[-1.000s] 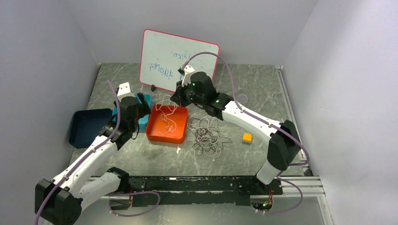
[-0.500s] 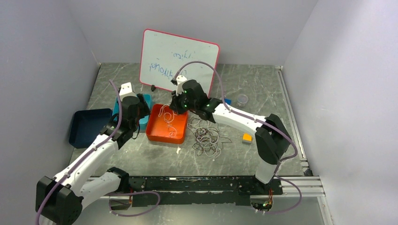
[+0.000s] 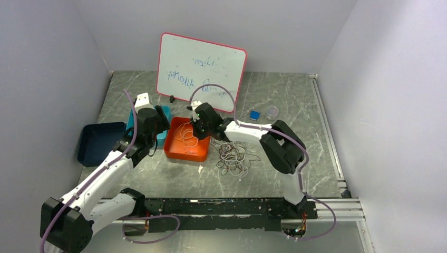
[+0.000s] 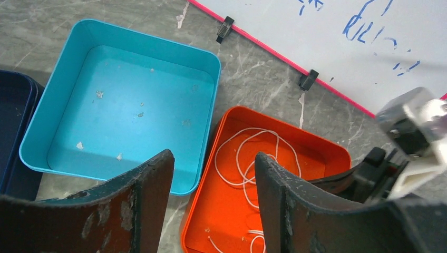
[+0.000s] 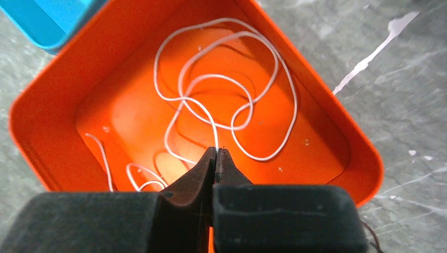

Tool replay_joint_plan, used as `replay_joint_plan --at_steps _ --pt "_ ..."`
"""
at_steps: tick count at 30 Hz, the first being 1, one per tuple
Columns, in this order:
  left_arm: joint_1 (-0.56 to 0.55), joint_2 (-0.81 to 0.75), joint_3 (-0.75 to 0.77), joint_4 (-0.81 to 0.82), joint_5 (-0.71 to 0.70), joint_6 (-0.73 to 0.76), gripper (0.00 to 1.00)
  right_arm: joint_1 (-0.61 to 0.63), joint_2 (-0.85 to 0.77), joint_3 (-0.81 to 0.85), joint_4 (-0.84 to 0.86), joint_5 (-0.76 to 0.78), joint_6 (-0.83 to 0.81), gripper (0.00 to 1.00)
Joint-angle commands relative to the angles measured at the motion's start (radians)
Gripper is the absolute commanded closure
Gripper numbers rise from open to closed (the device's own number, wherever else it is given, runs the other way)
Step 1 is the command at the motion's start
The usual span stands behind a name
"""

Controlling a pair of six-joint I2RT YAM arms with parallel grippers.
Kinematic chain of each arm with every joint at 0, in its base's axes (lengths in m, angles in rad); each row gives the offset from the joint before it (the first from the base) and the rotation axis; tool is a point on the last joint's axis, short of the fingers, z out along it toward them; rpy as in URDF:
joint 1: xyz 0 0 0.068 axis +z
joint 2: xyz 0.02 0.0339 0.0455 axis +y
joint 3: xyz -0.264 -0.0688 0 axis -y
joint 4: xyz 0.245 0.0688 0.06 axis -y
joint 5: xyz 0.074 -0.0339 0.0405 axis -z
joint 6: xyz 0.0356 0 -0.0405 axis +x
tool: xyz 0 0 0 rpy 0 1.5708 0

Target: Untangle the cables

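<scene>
Right fingers (image 5: 197, 176) pinch a thin white cable (image 5: 214, 138) in the square orange tray (image 3: 182, 154); left fingers (image 4: 153, 190) gape empty. A dark, reddish wire tangle (image 3: 233, 155) lies unsorted.

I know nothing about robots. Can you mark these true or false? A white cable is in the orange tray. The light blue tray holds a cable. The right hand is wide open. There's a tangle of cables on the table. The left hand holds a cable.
1. A white cable is in the orange tray. True.
2. The light blue tray holds a cable. False: it holds only small specks.
3. The right hand is wide open. False: it is shut, pinching the white cable.
4. Tangled cables lie on the table beside the orange tray. True.
5. The left hand holds a cable. False: it is open, with nothing between its fingers.
</scene>
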Motion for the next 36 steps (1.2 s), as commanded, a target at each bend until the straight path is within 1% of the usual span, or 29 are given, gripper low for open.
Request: replay_joint_plan --at_steps 1,6,13,15,16,20,25,29,34,36 --pt "0.008 0.001 0.019 -0.005 0.018 -0.005 0.37 0.013 0.017 0.034 0.002 0.038 -0.012 0.97" --pt "0.009 0.006 0.014 0.003 0.033 -0.005 0.34 0.015 -0.031 0.011 0.012 0.090 -0.001 0.78" --pt "0.009 0.037 0.030 0.015 0.085 0.015 0.29 0.014 -0.113 -0.017 0.009 0.136 0.009 0.58" --pt "0.008 0.041 0.031 0.016 0.093 0.020 0.26 0.014 -0.136 -0.025 0.005 0.147 0.012 0.49" --pt "0.008 0.042 0.032 0.018 0.094 0.022 0.25 0.015 -0.148 -0.031 0.004 0.148 0.013 0.47" --pt "0.008 0.040 0.033 0.016 0.105 0.022 0.24 0.013 -0.196 -0.060 0.002 0.151 0.021 0.43" --pt "0.009 0.032 0.038 -0.001 0.133 0.018 0.24 0.013 -0.271 -0.111 0.011 0.172 0.047 0.42" --pt "0.008 0.016 0.028 -0.008 0.151 0.021 0.23 0.011 -0.362 -0.176 0.035 0.236 0.092 0.42" --pt "0.008 -0.020 0.008 0.033 0.171 0.033 0.22 0.003 -0.462 -0.258 0.052 0.364 0.133 0.42" --pt "0.009 -0.040 -0.001 0.051 0.172 0.031 0.21 -0.008 -0.492 -0.286 0.040 0.392 0.144 0.41"
